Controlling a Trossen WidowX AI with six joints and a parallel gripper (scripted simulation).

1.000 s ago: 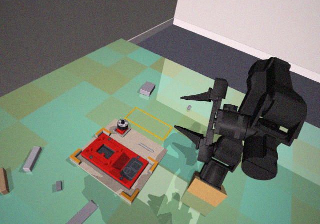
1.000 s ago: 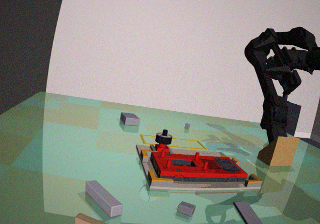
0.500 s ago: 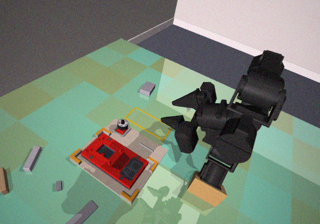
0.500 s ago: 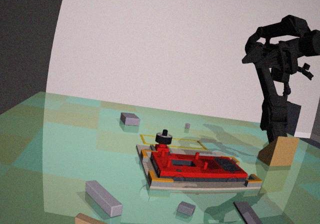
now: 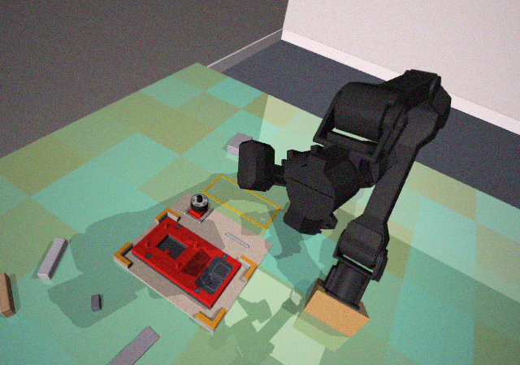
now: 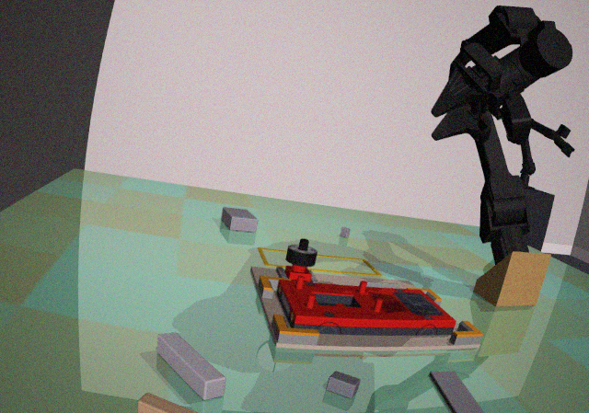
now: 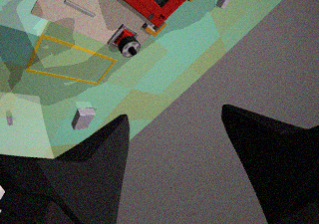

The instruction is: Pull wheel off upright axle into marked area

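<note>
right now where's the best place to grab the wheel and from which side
Grip the wheel by its round black rim, tool coming straight down from above, fingers on opposite sides. It lies flat on the upright axle, so it has to lift straight up. The tool is open, high above the table and holds nothing.

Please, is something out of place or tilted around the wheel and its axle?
Nothing stands out. The wheel sits level on the upright axle, beside the yellow marked area. The gripper hangs high above, jaws open, holding nothing.

bare test room: patchwork table (image 5: 105, 176), blank wall (image 5: 399, 25).
</note>
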